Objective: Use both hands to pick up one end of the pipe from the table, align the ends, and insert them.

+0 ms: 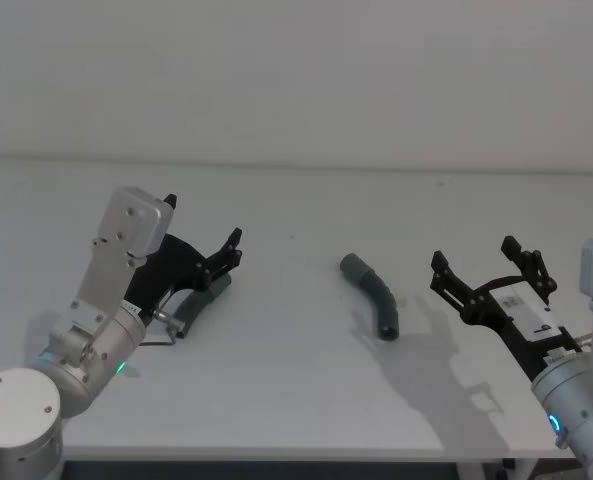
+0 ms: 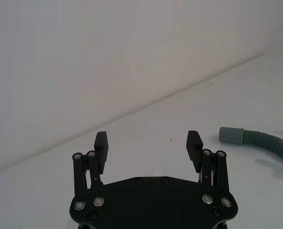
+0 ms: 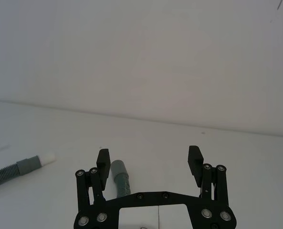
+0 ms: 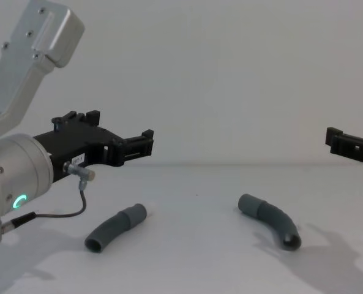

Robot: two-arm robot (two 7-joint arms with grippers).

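Two dark grey curved pipe pieces lie apart on the white table. The white-tipped piece lies at the left, partly hidden under my left gripper in the head view. The collared piece lies mid-table, its collar mouth pointing back-left. The left gripper hovers open and empty above its piece. To the right of the collared piece, my right gripper is also open and empty, raised off the table.
A thin grey cable loops down from the left wrist toward the table near the white-tipped piece. A plain white wall stands behind the table's far edge.
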